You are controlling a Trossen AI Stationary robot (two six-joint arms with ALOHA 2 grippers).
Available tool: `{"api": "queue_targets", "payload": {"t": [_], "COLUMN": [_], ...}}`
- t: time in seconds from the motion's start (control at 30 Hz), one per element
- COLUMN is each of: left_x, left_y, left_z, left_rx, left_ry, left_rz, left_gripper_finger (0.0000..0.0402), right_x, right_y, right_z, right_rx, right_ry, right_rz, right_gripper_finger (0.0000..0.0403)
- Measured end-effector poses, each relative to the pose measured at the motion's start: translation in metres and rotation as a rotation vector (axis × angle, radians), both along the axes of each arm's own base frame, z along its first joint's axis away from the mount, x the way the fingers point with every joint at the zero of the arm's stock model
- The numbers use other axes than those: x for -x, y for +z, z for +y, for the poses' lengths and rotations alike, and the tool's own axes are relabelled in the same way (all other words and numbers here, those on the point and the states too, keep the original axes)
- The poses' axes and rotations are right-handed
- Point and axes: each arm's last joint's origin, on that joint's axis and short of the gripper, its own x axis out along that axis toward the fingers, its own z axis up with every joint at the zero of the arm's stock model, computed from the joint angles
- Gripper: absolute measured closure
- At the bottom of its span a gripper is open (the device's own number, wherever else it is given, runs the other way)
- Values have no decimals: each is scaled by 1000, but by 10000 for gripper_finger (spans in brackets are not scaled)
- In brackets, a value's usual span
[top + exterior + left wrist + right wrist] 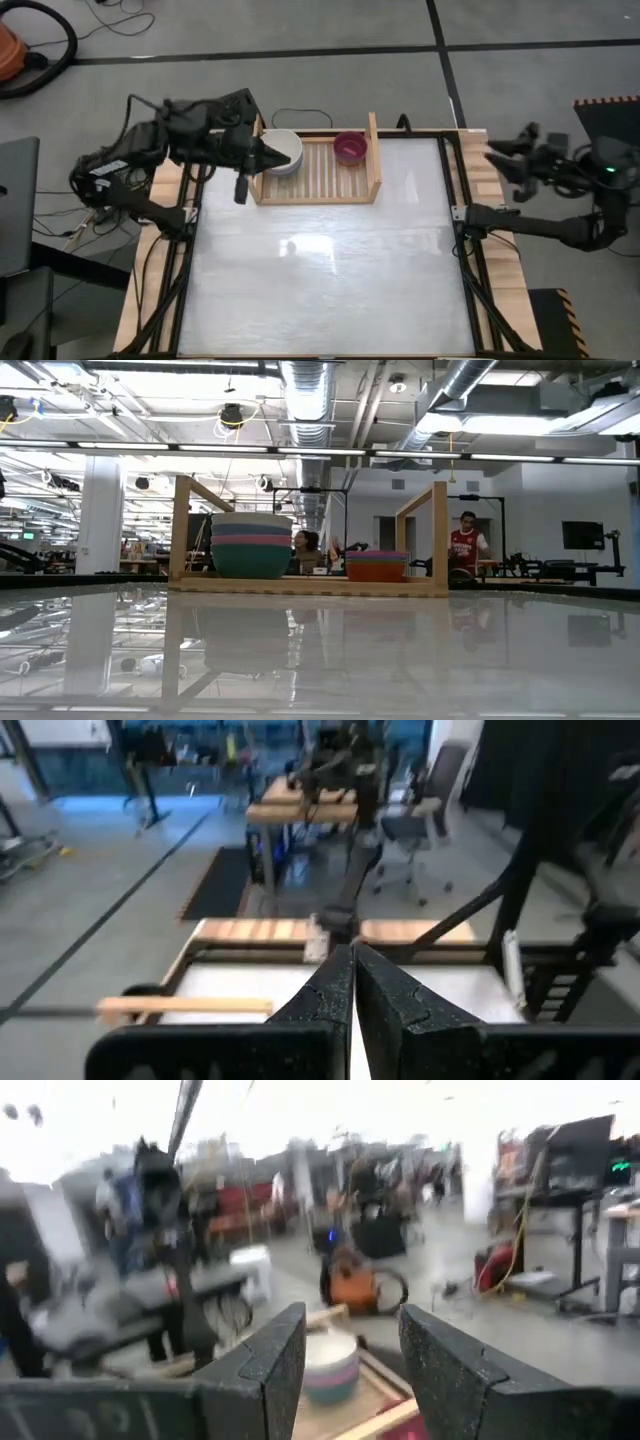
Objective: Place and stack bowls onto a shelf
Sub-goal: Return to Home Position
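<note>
left hand [272, 156]: fingers pressed together in its wrist view [352, 982], nothing held. It sits upper left of the high view, at the shelf's left end board, with its tip overlapping the left rim of the large stack.
right hand [497, 152]: fingers partly open [352, 1320] and empty, parked off the tabletop's right edge, well apart from the shelf.
large stack [250, 545]: cream-white on blue on pink on teal, at the left end of the shelf.
small stack [377, 565]: magenta on top, red-orange at the bottom, right of centre. It does not touch the large stack.
shelf [320, 180]: long axis runs left-right along the top edge of the tabletop [330, 280].
key relation: the large stack lies just right of the left hand. Retreat should probably go up and to the left of the frame, away from the rim and end board.
height: the left hand is absent from the low view, so it is likely above the stack. There is no contact.
risk: clipping the top bowl or the board.
writing: none legible. The white mark on a distant person's [467, 545] red shirt is unreadable.
</note>
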Motion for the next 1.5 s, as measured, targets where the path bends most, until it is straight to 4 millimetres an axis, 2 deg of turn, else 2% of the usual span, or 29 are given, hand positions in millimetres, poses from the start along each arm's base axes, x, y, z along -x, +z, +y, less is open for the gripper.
{"api": "queue_targets", "payload": {"t": [0.13,0.2,0.27,0.4,0.47,0.53,0.6,0.67,0.73,0.8,0.97,1.1,1.2,1.27,1.5], "left_x": [18,34,47,72,87,97,108,115,124,130,134,133,131,130,130], "left_y": [-34,-52,-71,-109,-123,-139,-151,-164,-171,-179,-195,-202,-210,-213,-218], "left_z": [-3,-4,-3,-2,-3,-4,-6,-7,-7,-7,-7,-7,-7,-7,-11], "left_rx": [54,86,123,224,268,305,329,348,351,351,348,360,392,407,328], "left_ry": [-38,-42,-19,52,48,6,-44,-62,-68,-58,-45,-15,-3,-19,-104], "left_rz": [-140,-219,-270,-360,-412,-424,-448,-463,-500,-512,-511,-459,-377,-341,-271], "left_gripper_finger": [401,401,401,401,401,401,401,401,401,401,401,401,401,401,401], "right_x": [33,27,23,-3,-12,-17,-22,-36,-47,-60,-101,-128,-137,-142,-146], "right_y": [-31,-38,-42,-34,-45,-48,-61,-70,-80,-86,-128,-175,-199,-216,-228], "right_z": [9,9,8,3,1,0,-2,-5,-6,-9,-16,-20,-19,-18,-15], "right_rx": [8,-20,-63,28,31,42,11,-20,-55,-65,-120,-218,-212,-258,-251], "right_ry": [15,43,69,211,232,246,253,296,346,379,498,562,607,589,472], "right_rz": [-170,-175,-91,-82,-51,-104,-115,-120,-95,-145,-180,-203,-252,-221,-98], "right_gripper_finger": [214,214,214,214,214,214,214,214,214,214,214,214,214,214,214]}}
